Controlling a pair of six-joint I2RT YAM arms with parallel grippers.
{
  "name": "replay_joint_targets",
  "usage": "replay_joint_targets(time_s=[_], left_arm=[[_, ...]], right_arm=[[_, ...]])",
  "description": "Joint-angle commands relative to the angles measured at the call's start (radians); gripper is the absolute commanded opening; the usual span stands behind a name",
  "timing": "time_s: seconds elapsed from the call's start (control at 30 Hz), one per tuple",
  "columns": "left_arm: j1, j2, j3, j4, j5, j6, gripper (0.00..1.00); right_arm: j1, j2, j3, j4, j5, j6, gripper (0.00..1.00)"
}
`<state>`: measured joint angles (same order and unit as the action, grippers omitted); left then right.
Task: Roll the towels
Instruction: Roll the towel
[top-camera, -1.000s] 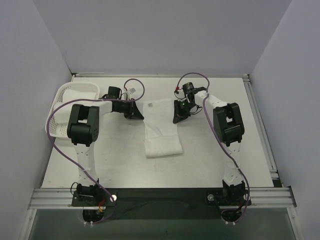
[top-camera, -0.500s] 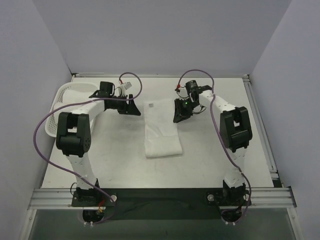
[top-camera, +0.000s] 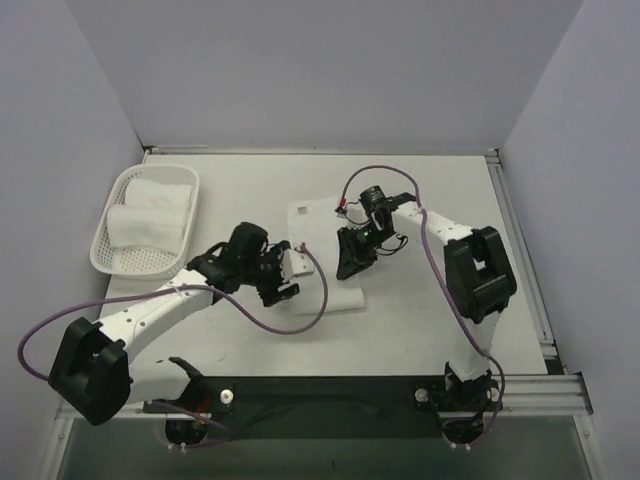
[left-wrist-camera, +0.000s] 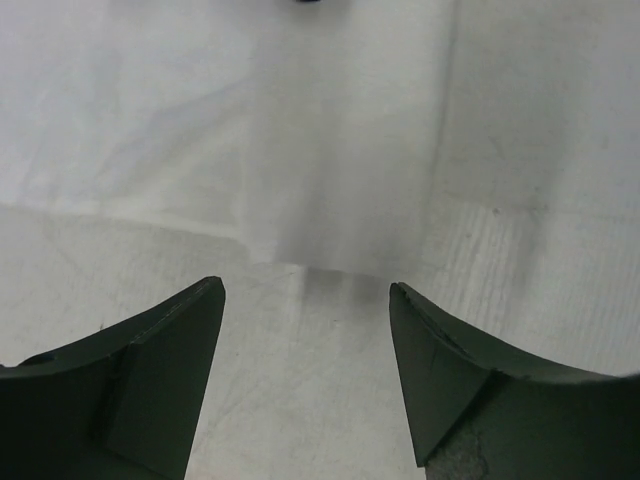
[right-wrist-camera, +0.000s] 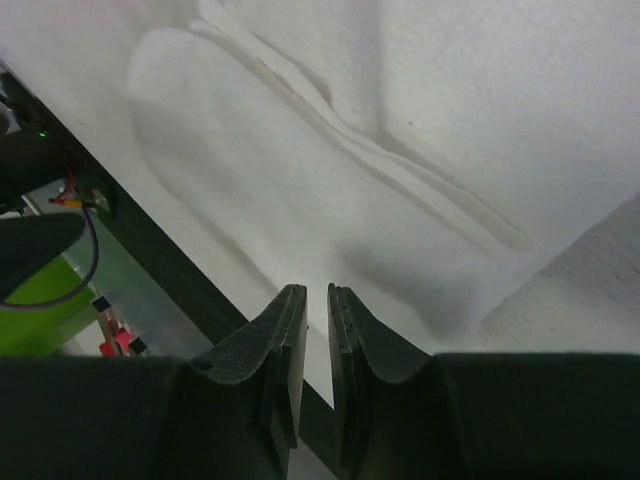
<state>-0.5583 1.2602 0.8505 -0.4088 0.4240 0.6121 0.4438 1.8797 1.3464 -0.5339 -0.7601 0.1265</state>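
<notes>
Nearest, the left tool hovers with its fingers spread wide at the near left edge of the flat white towel, which lies mid-bench. Just beyond, the right tool sits over the towel's right edge, fingers pressed almost together, gripping nothing visible. Far left, a white basket holds other towels.

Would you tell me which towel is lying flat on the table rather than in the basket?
The towel in the middle of the table: it lies spread flat, while the other towels sit bundled in the white basket on the left.
</notes>
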Motion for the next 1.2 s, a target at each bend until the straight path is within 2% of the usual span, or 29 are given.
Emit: replay_joint_targets(time_s=[0.0,0.03,0.13,0.23,0.47,0.6,0.67,0.73,0.77,0.83,0.93,0.97,1.0,1.07,1.17], left_arm=[[-0.176,-0.048,-0.077,0.105,-0.275,0.172,0.79],[-0.272,-0.044,-0.086,0.160,-0.354,0.179,0.82],[-0.398,0.004,-0.105,0.223,-0.413,0.193,0.82],[-0.478,0.062,-0.123,0.260,-0.456,0.201,0.82],[-0.503,0.238,-0.123,0.340,-0.530,0.150,0.80],[-0.502,0.294,-0.125,0.332,-0.533,0.121,0.64],[-0.486,0.301,-0.084,0.239,-0.448,0.107,0.46],[-0.447,0.314,-0.053,0.106,-0.304,0.098,0.33],[-0.436,0.320,-0.036,0.069,-0.272,0.095,0.30],[-0.401,0.340,-0.005,-0.011,-0.202,0.097,0.24],[-0.342,0.372,0.051,-0.117,-0.056,0.095,0.16],[-0.324,0.396,0.070,-0.148,0.020,0.098,0.13],[-0.309,0.409,0.093,-0.209,0.054,0.103,0.11],[-0.266,0.439,0.151,-0.260,0.123,0.106,0.08],[-0.209,0.527,0.238,-0.370,0.257,0.113,0.05]], right_arm=[[0.019,0.105,-0.049,-0.026,0.004,-0.014,0.16],[0.015,0.117,-0.052,-0.017,0.018,-0.011,0.15],[0.004,0.145,-0.061,-0.005,0.018,0.008,0.14],[-0.005,0.150,-0.062,-0.001,0.010,0.015,0.13],[-0.013,0.144,-0.081,0.005,-0.016,0.035,0.14],[-0.014,0.122,-0.101,0.005,-0.038,0.039,0.14],[-0.017,0.102,-0.118,0.006,-0.042,0.035,0.14],[-0.036,0.029,-0.185,0.067,-0.045,0.042,0.16],[-0.043,-0.011,-0.214,0.107,-0.044,0.048,0.18],[-0.080,-0.126,-0.246,0.192,-0.041,0.050,0.24],[-0.141,-0.235,-0.250,0.199,-0.039,-0.004,0.46],[-0.157,-0.291,-0.251,0.199,-0.032,-0.023,0.56],[-0.172,-0.321,-0.257,0.196,-0.021,-0.045,0.81],[-0.212,-0.385,-0.274,0.193,-0.005,-0.119,1.00],[-0.246,-0.540,-0.332,0.172,0.025,-0.258,1.00]])
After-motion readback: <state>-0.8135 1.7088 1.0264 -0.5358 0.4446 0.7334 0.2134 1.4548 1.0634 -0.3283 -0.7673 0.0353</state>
